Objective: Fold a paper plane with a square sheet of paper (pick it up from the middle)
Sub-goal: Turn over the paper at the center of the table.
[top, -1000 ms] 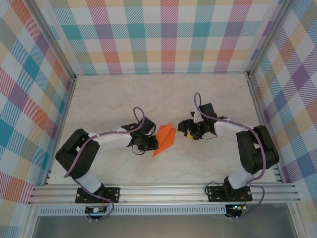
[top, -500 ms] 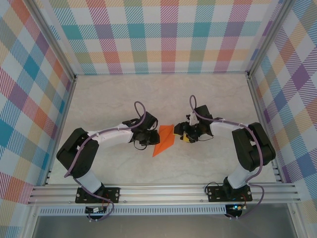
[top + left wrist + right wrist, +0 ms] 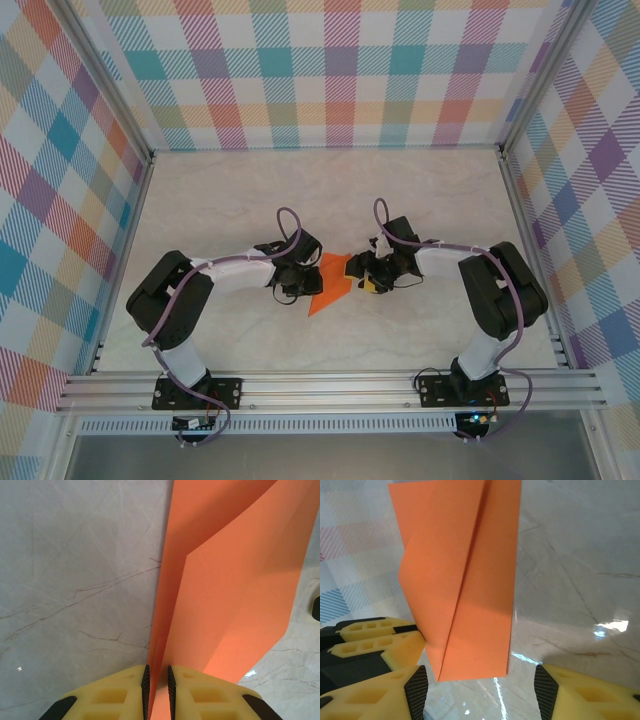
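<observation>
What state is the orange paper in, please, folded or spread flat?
Folded: the orange paper shows overlapping layers and a long crease, and the left tool stands slightly open at its folded edge.

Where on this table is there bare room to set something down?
The widest bare stretch of table lies between the back wall and the arms. A smaller patch sits between the orange paper and the metal rail. The middle is crowded: the left gripper is slightly open at the paper, the right gripper stands open at its other side.

open table [image 3: 250,200] beyond, paper plane [image 3: 328,287] apparently blocking centre
</observation>
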